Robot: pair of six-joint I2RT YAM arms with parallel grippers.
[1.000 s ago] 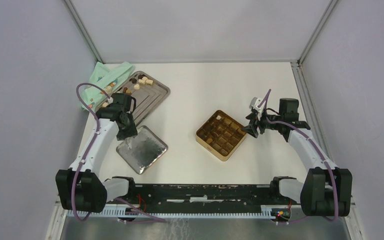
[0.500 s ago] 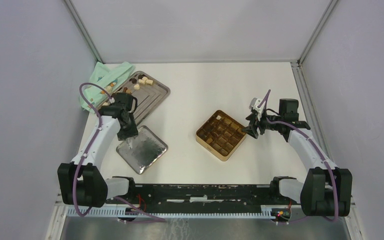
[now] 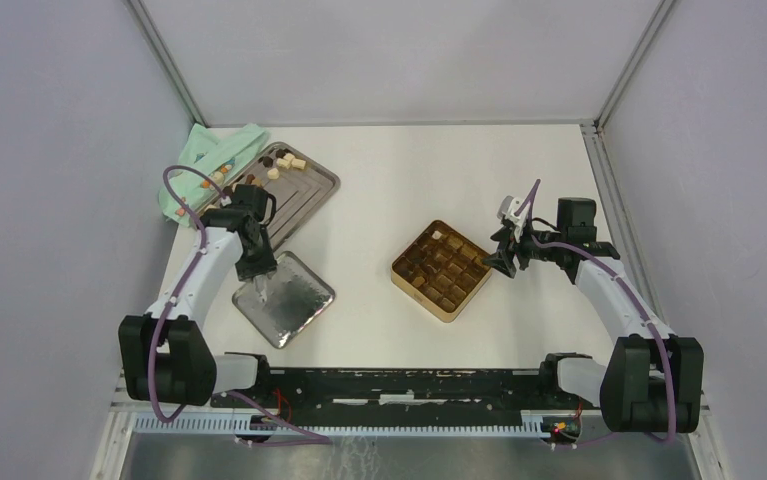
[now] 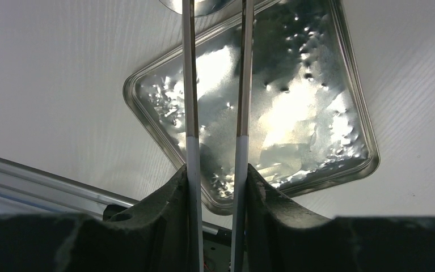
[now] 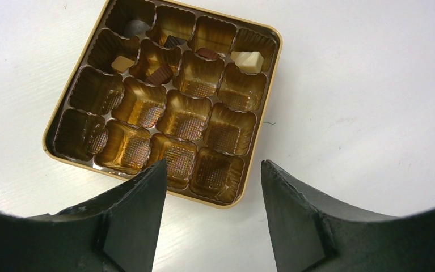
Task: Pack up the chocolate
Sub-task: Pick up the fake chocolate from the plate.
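A pair of long, thin metal tongs (image 4: 189, 85) is pinched between the fingers of the left end effector (image 4: 215, 181), with the two blades held parallel and a gap between them. The tips run out of the wrist view, so whether anything is carried there cannot be told. Directly beneath this end effector a square, dimpled, shiny metal tray (image 4: 317, 130) lies on the white counter (image 3: 409, 170). The tongs are judged to be used because the small bite-sized chocolate pieces in cream and brown (image 3: 286, 160) are too small for the broad fingers. These loose pieces are seen on a ribbed rectangular metal tray (image 3: 314, 190) behind the left end effector, on the side the tong tips reach toward and close to it. The right end effector (image 5: 212, 170) is spread and empty, just short of the near edge of a square gold tin with moulded cups (image 5: 184, 116). Only a few cups, on the side farthest from it, are filled, so the packing is judged barely begun. This end effector seems placed there to steady the tin
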